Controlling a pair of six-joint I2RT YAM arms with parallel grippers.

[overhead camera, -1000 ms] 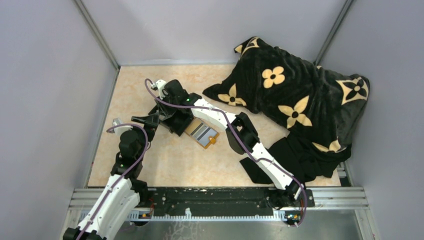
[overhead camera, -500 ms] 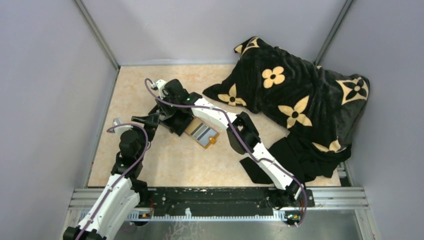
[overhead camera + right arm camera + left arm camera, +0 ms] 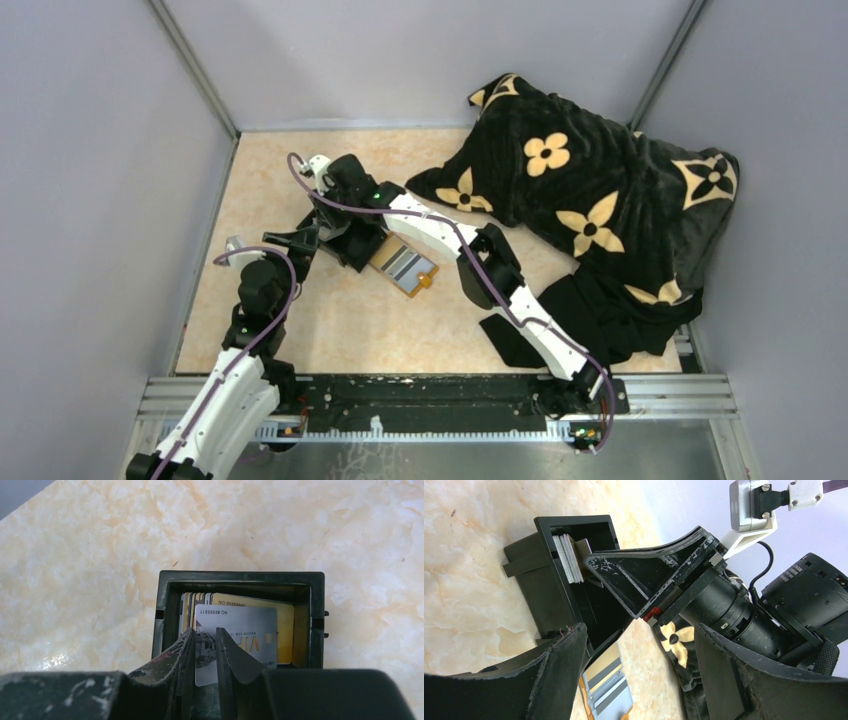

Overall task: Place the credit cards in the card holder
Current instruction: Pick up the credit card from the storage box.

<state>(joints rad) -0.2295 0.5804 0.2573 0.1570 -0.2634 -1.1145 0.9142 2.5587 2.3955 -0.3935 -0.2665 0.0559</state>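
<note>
silver card (image 3: 245, 630) was at the tips of the closing right gripper (image 3: 205, 634) inside the black box (image 3: 240, 577), mid frame, ahead of a gold card (image 3: 284, 630). left gripper (image 3: 639, 647) was spread wide by the box. card holder (image 3: 405, 268) lay just lower right of it.

Black box (image 3: 240, 577): open-topped, on the table, surrounding the right gripper (image 3: 205, 637) tips.
Blanket (image 3: 590, 190): black, tan flowers, heaped well right of it.
Table (image 3: 330, 330): pale marbled.
</note>
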